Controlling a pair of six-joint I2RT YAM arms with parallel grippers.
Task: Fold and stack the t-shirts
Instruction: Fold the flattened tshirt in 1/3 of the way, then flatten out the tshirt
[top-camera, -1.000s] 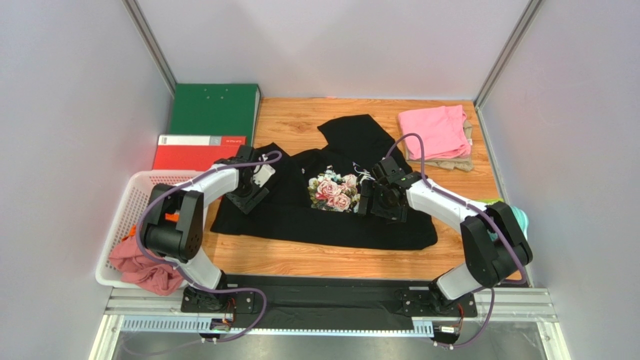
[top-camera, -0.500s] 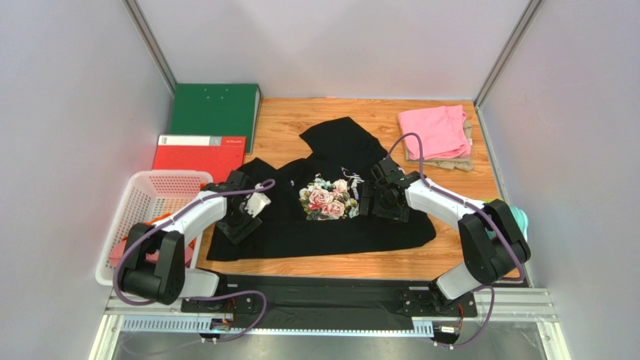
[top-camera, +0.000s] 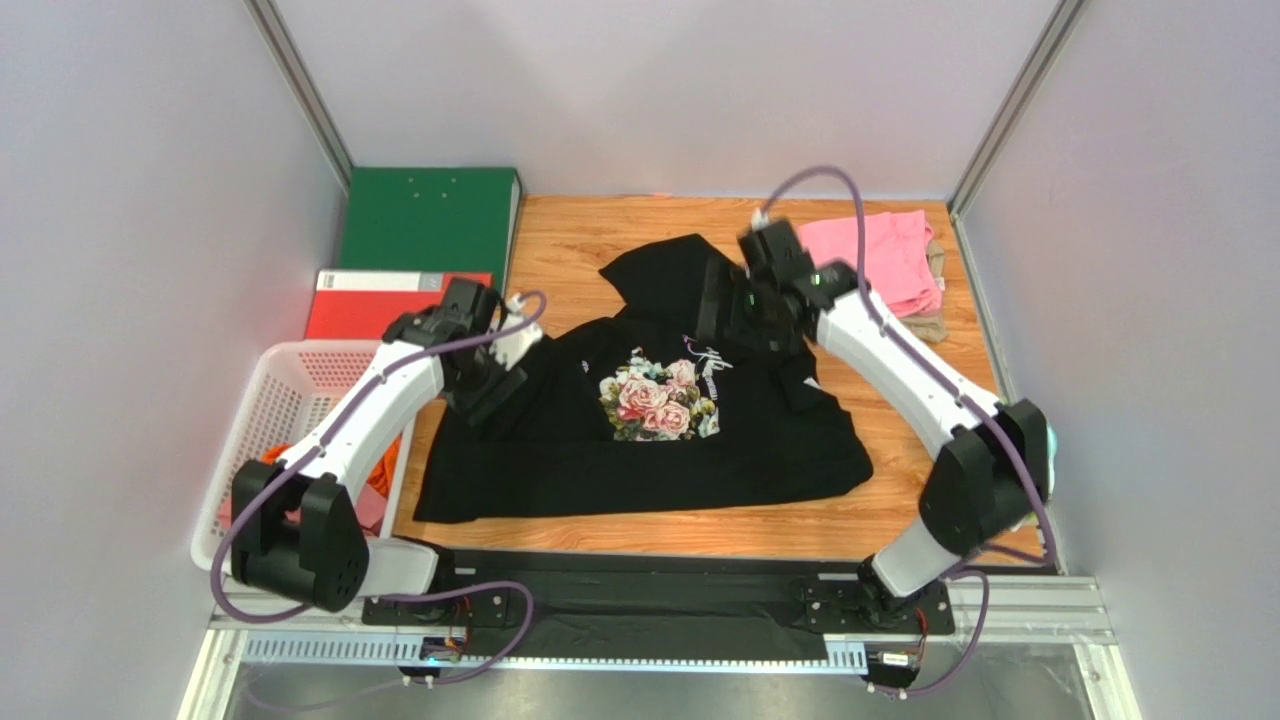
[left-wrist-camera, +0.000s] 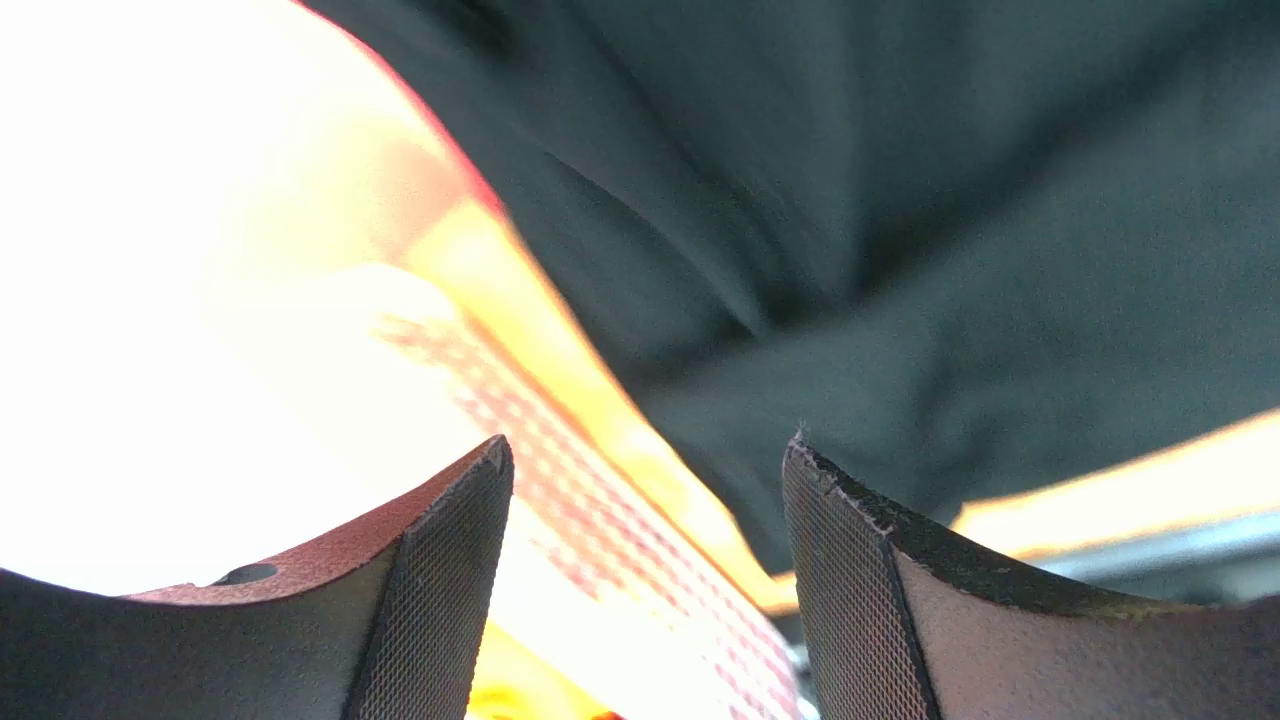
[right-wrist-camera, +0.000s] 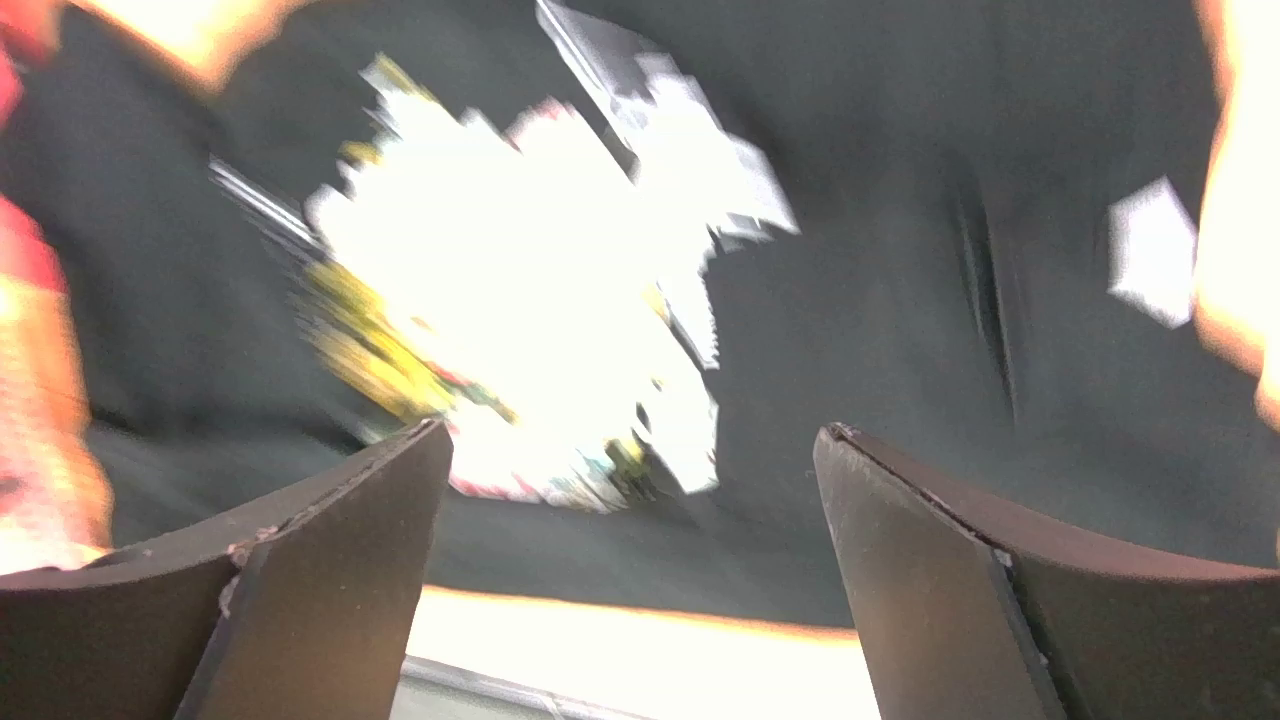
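Jaws on the left arm (top-camera: 365, 425) and right arm (top-camera: 899, 372) are hanging spread and empty after lifting off the black rose-print t-shirt (top-camera: 646, 450), which is lying nudged leftward, unfolded, mid-table (top-camera: 586, 240), awaiting its first fold.

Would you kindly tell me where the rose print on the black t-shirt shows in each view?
Top external: rose print, centre of the table.
Left wrist: not in it.
Right wrist: rose print, a washed-out blur left of centre.
Shared landmark: the black t-shirt.
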